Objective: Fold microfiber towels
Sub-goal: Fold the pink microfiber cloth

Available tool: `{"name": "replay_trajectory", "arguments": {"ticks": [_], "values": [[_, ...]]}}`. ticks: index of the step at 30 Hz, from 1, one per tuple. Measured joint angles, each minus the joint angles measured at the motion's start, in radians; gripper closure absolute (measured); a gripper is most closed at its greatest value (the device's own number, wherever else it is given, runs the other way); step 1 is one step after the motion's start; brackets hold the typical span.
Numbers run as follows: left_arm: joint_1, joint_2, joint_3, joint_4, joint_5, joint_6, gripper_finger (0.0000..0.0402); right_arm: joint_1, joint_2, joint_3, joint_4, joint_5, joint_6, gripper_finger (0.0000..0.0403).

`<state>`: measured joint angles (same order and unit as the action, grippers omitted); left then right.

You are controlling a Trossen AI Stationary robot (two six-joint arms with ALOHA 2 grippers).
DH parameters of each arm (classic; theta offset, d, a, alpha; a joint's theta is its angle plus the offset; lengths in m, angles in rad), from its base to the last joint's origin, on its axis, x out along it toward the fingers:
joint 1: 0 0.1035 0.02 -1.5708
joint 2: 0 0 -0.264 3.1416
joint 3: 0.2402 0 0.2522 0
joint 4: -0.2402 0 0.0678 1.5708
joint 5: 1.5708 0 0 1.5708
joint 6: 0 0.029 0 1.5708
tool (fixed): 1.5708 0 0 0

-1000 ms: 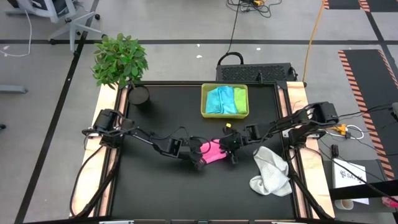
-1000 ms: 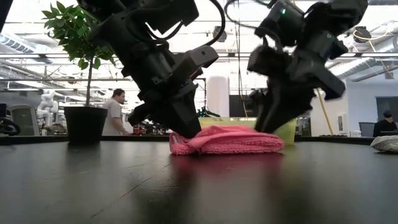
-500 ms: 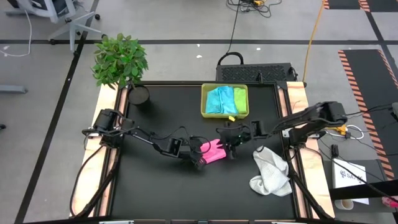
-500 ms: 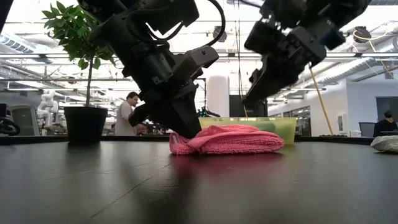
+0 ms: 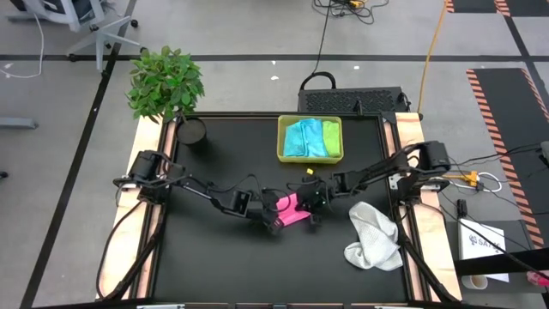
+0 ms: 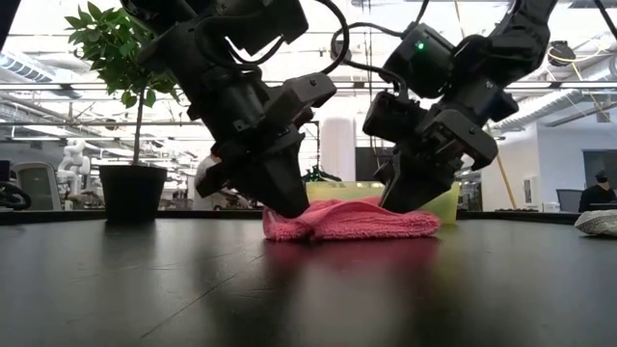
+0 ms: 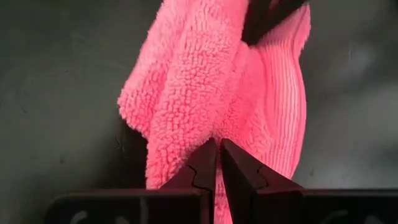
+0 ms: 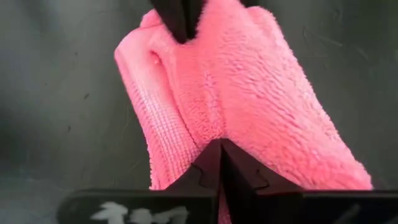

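A folded pink towel (image 5: 292, 209) lies flat on the black table at its middle. My left gripper (image 5: 276, 220) is shut at the towel's left end (image 6: 280, 222). My right gripper (image 5: 310, 206) is shut on the towel's top, toward its right end (image 6: 400, 207). Each wrist view shows that arm's shut fingertips against the pink pile, with the other arm's fingers at the towel's far side. A light blue towel (image 5: 300, 137) and a lime green towel (image 5: 331, 137) lie in the yellow-green tray (image 5: 282, 142). A white towel (image 5: 374, 236) lies crumpled at the right. My left gripper comes slanting down from the table's left. Its shut fingertips (image 7: 208, 155) meet in the towel's fluffy fold (image 7: 186, 134) at the left end; how many layers are caught I cannot tell. The towel lies flat on the table. My right gripper slants down from the table's right. Its shut fingertips (image 8: 214, 152) meet on the towel's upper face where a crease (image 8: 208, 124) runs into them. Whether one layer or several is pinched I cannot tell. The towel rests on the table.
A potted plant (image 5: 165, 81) with a dark pot (image 5: 193, 131) stands at the far left corner. The tray sits at the far middle edge (image 6: 445, 198). The white towel's edge (image 6: 600, 223) shows at the right. Bare black table lies near the front edge.
My right gripper rose from the towel's right end and drew toward the far edge. It then came back down onto the towel's top and shut. My left gripper stayed at the towel's left end. The towel stayed flat where it was.
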<state>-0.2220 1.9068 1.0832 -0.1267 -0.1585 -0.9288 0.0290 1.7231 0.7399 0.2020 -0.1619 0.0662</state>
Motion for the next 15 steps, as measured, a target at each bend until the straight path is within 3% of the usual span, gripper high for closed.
{"name": "replay_trajectory", "arguments": {"ticks": [15], "values": [[-0.055,-0.005,0.002,-0.101,0.112,0.018,0.0376,-0.027,-0.008,0.000,0.019,0.001,0.000,0.0402]]}}
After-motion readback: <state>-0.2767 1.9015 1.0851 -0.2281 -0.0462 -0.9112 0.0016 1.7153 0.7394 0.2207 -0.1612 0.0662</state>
